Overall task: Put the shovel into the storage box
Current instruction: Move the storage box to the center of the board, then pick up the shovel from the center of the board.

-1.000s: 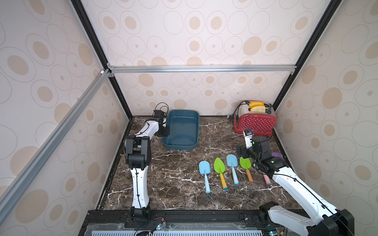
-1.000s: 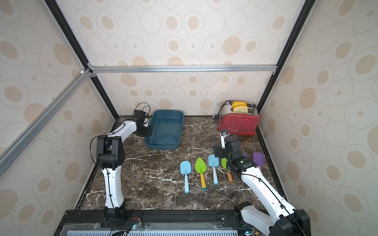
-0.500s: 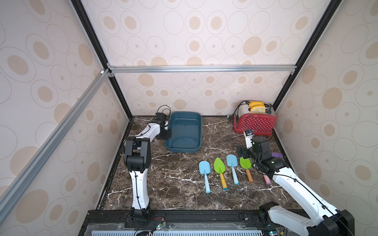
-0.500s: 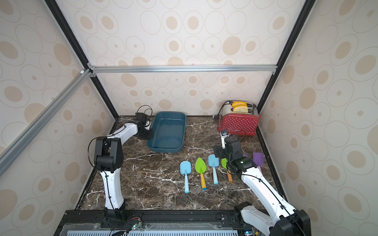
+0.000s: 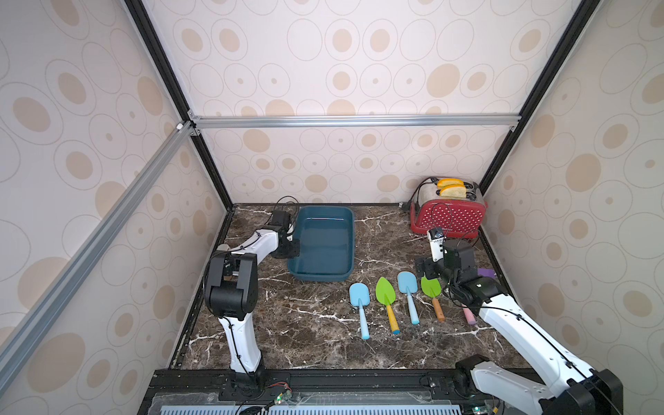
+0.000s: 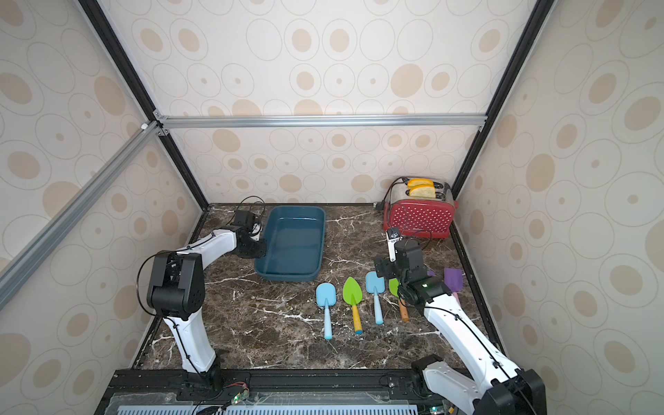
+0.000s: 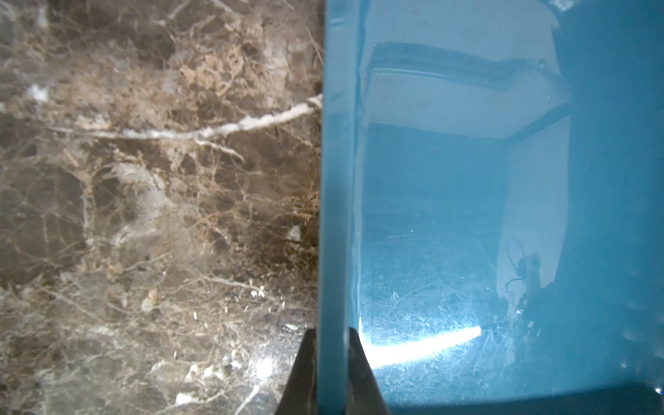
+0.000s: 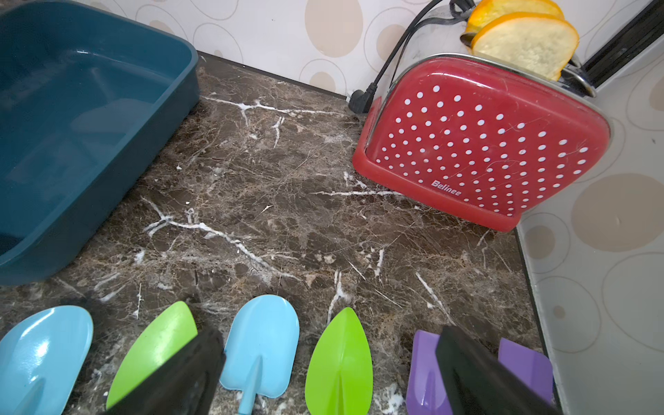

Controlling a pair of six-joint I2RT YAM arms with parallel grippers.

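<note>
Our left gripper [image 5: 291, 250] sits at the left wall of the storage box [image 5: 323, 277] in both top views; six shovels [image 5: 407, 284] lie in a row on the marble table [image 5: 305, 334], in front and to the right of the box. Our right gripper [image 5: 433, 272] hangs over the right end of that row, near the red toaster [image 5: 447, 222]. From the left wrist, we see the jaws clamped on the box's wall, one finger [image 7: 305, 359] outside, one inside. From the right wrist, we see the jaws spread wide, holding nothing, above a light-blue shovel [image 8: 262, 345] and a green shovel [image 8: 339, 359].
</note>
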